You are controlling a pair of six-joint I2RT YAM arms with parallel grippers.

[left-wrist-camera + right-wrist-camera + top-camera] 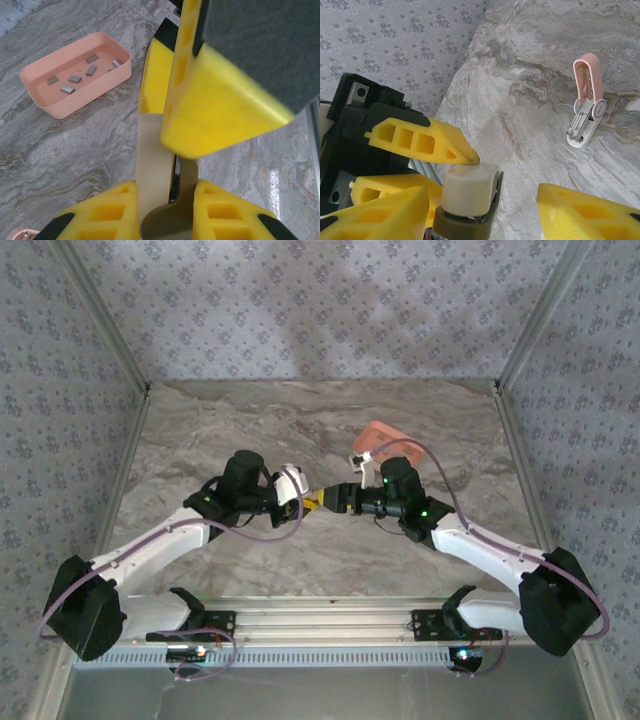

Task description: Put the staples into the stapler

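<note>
The left fingers (105,210) are clamped on a beige-and-olive plastic stapler (152,150) over the grey marble-patterned bench (60,150). The right fingers (225,120) stand apart on either side of its far end. Tiny dark grey metal staples (75,78) lie in the shallow salmon-pink rectangular tray (95,95) nearby.

Mid-table we find 2 grippers nose to nose: left gripper (312,502) clamps the stapler (470,187), right gripper (338,500) gapes around it. No passage there. Tray (375,428) blocks right rear. Table (200,430) lies open at left.
</note>
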